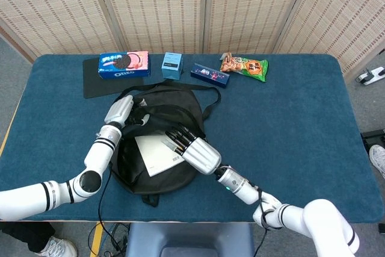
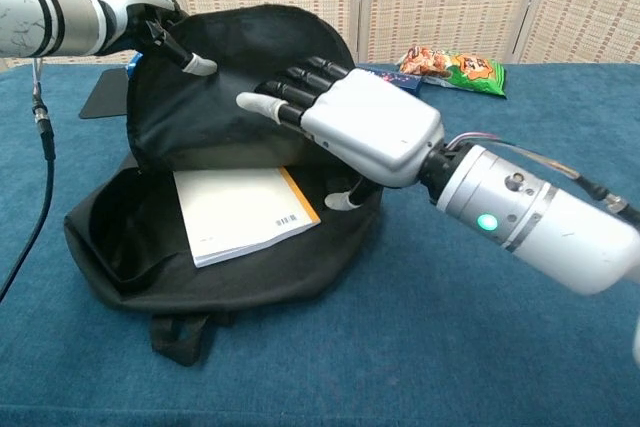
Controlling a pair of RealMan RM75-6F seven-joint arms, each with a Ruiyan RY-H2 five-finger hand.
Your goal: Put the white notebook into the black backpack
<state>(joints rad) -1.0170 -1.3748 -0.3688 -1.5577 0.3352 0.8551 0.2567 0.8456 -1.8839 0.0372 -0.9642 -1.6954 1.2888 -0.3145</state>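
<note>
Lying in the black backpack point(image 2: 110, 237), white notebook point(image 2: 240, 212) sits below right hand point(image 2: 365, 127)

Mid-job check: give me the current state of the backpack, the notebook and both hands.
black backpack: open, flap held up.
white notebook: lying flat inside the backpack, no hand on it.
left hand: grips the flap's upper edge.
right hand: empty, fingers extended, above the notebook.

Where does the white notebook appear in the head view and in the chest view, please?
Head view: the white notebook lies lower left of centre, inside the open black backpack.
Chest view: the white notebook lies left of centre, under the backpack's raised flap.
Shared landmark: the right hand hovers just right of it, fingers spread.
</note>
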